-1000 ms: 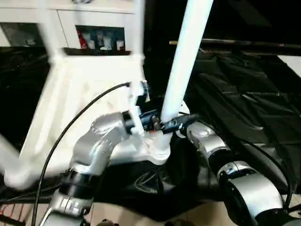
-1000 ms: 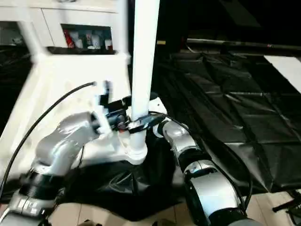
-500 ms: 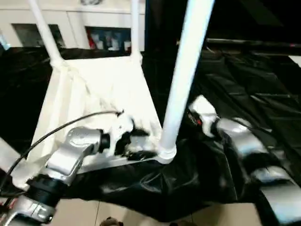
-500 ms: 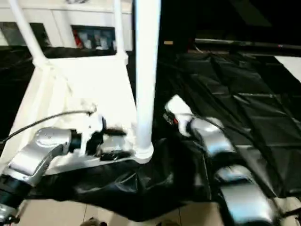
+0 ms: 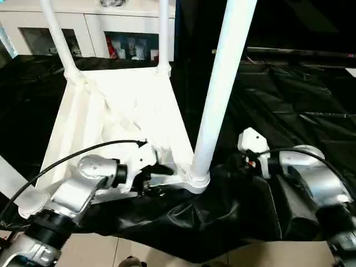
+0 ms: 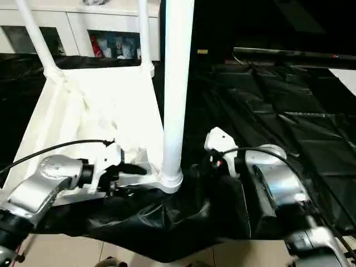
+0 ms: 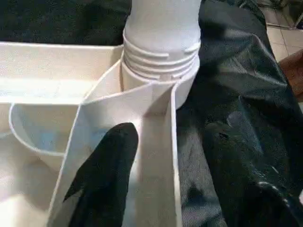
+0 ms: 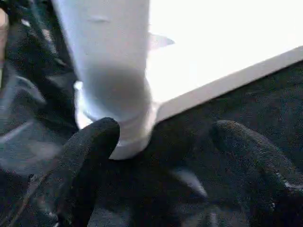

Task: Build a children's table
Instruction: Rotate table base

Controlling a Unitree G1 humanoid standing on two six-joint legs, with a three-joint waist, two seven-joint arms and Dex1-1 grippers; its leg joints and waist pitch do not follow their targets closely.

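The white table top [image 5: 111, 105] lies upside down on black sheeting, ribbed underside up. Two legs [image 5: 55, 33] stand in its far corners. A thick near leg [image 5: 222, 89] rises from the near right corner socket [image 5: 197, 181]. My left gripper [image 5: 161, 179] is open at the top's near rim, just left of that socket; one finger [image 7: 102, 175] rests over a rib inside the rim. My right gripper [image 8: 165, 130] is open, a short way to the right of the socket, with nothing between its fingers [image 8: 85, 161]. My right forearm [image 5: 303, 169] lies over the sheeting.
Crumpled black sheeting [image 5: 289, 94] covers the ground around the table and stretches to the right. A white cabinet with glass doors [image 5: 128, 39] stands at the back. Beige floor tiles [image 5: 100, 250] show at the near edge. A black cable [image 5: 67, 161] arcs over my left arm.
My right gripper has let go of the near leg and drawn back to the right. My left gripper has dropped to the table's near rim. The leg stays standing in its socket.
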